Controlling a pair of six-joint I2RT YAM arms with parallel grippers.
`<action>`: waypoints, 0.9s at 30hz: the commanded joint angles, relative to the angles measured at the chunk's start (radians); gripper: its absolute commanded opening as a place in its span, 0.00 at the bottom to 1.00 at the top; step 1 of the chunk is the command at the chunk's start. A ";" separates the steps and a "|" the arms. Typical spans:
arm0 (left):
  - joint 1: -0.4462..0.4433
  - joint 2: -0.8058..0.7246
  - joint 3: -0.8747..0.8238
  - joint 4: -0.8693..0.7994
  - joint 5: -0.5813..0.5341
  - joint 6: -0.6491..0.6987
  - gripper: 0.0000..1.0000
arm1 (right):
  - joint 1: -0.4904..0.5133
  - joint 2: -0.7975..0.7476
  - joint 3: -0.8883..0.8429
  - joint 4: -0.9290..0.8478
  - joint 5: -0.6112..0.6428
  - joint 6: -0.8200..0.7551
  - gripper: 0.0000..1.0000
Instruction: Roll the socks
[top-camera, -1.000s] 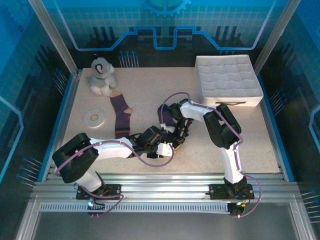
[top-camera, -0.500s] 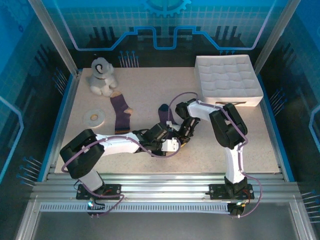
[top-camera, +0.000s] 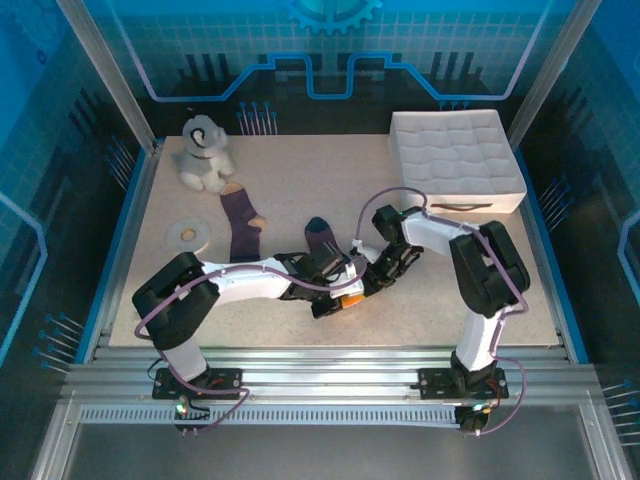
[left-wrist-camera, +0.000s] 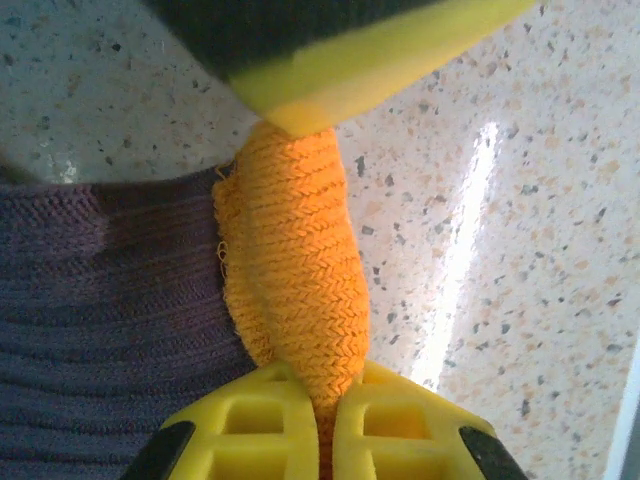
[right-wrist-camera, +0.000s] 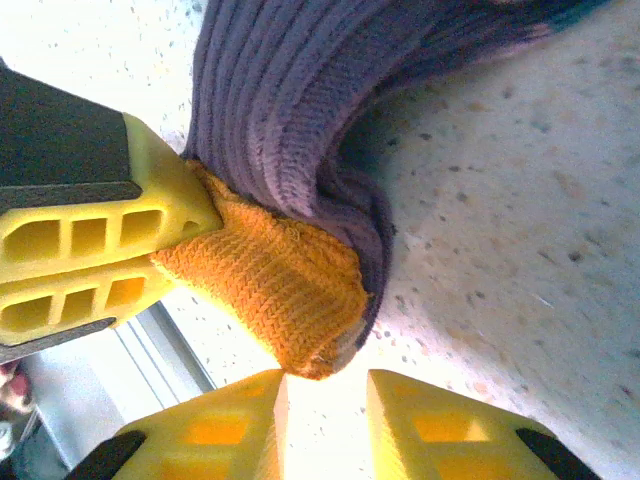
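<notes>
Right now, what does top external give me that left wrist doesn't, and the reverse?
Top external gives the layout: plush dog, white ring disc, second sock lying flat, white tray, and the held sock's navy toe. Left wrist gives the grip: left gripper pinched shut on the orange cuff, with the ribbed purple body beside it. Shared: the held sock on the speckled table, and the right gripper at the cuff's far end.

One purple sock (top-camera: 241, 228) lies flat at left; the orange-cuffed sock (top-camera: 320, 242) lies mid-table, cuff bunched.
</notes>
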 joint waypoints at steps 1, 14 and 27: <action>0.002 0.023 -0.038 -0.021 0.086 -0.103 0.00 | -0.018 -0.098 -0.052 0.106 0.006 0.045 0.26; 0.086 0.028 -0.114 0.062 0.232 -0.215 0.00 | -0.021 -0.451 -0.310 0.505 -0.012 0.300 0.31; 0.170 0.055 -0.165 0.106 0.400 -0.262 0.00 | 0.008 -0.525 -0.668 1.102 -0.062 0.587 0.44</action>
